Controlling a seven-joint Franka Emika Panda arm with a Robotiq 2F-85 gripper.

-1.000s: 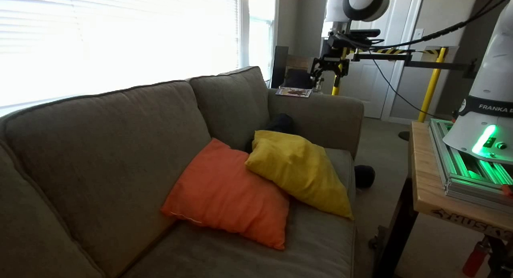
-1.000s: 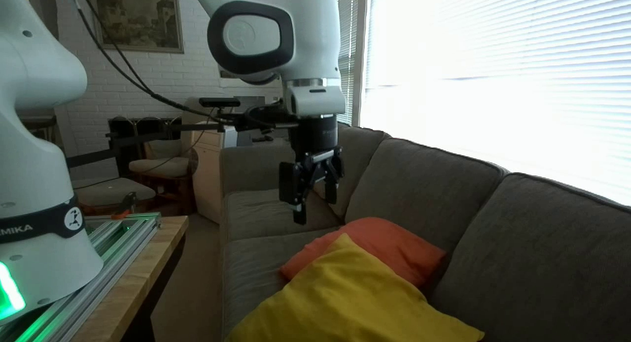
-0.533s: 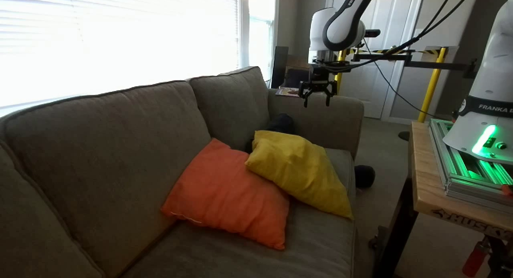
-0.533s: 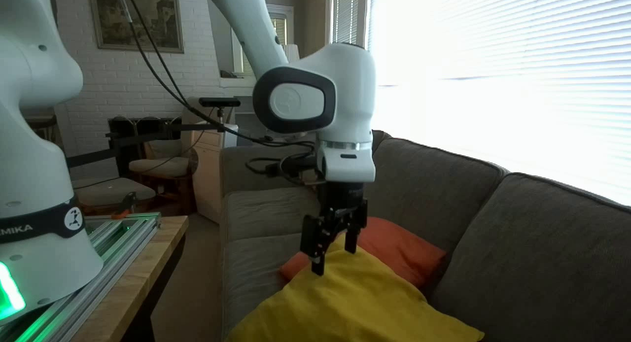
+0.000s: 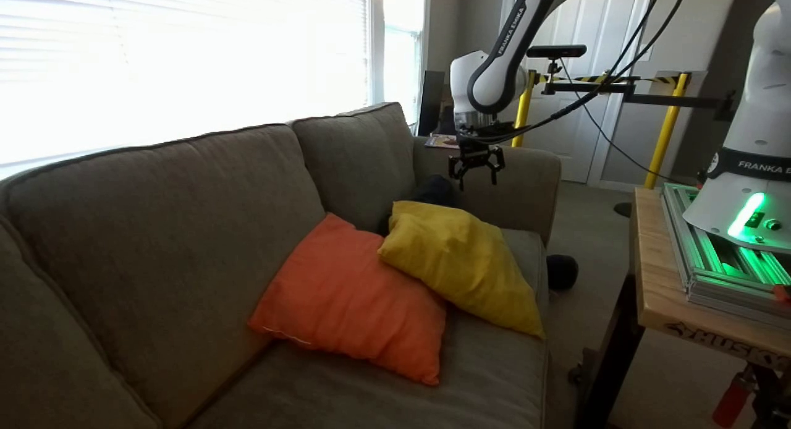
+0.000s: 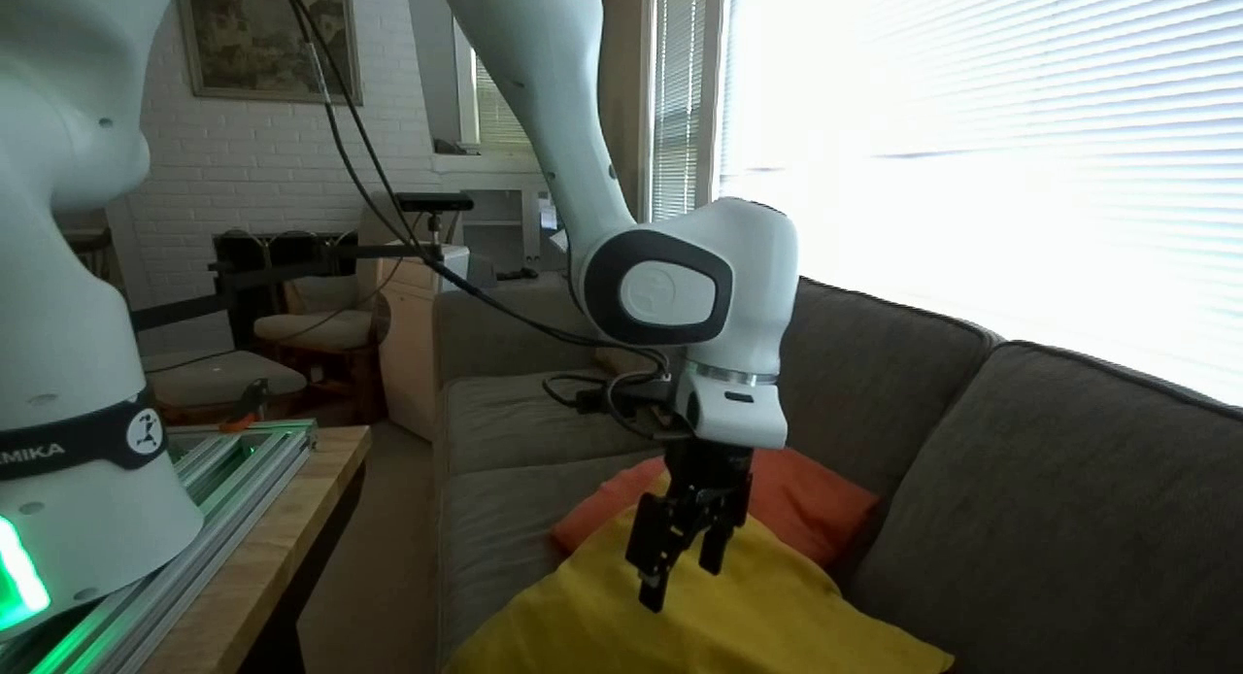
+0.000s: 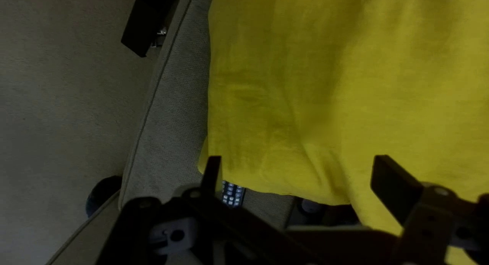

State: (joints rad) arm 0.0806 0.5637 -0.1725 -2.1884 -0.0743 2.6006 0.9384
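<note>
Alignment is judged best settled before any closer approach: bring the black two-finger gripper point(image 5: 477, 185) down slowly, let it straddle a raised fold of the square yellow fabric pillow point(image 5: 460, 265), and keep the fingertips off the dark keypad with pale keys point(image 7: 232, 194) at that pillow's border. The jaws stand spread and pinch nothing. The yellow pillow lies below the gripper, apart from the fingertips; in the wrist view one edge runs across the gap between them. It rests on the grey-brown upholstered sofa point(image 5: 185, 243), partly over the orange fabric pillow point(image 5: 352, 299).
</note>
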